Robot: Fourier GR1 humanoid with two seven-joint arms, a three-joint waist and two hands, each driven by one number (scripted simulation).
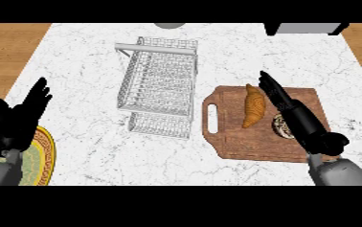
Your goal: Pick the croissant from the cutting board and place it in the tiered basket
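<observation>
The croissant (pixel 254 106) lies on the board (pixel 240 142), which sits toward the table's (pixel 84 63) right edge. The right hand (pixel 286 102) hangs over the board just right of the croissant, fingers straight and holding nothing. The wire basket (pixel 160 85) stands mid-table, left of the board. The left hand (pixel 25 111) rests open at the left edge, above a yellow-rimmed plate (pixel 41 154).

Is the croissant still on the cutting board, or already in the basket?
On the cutting board: the croissant lies there beside the open right hand.
</observation>
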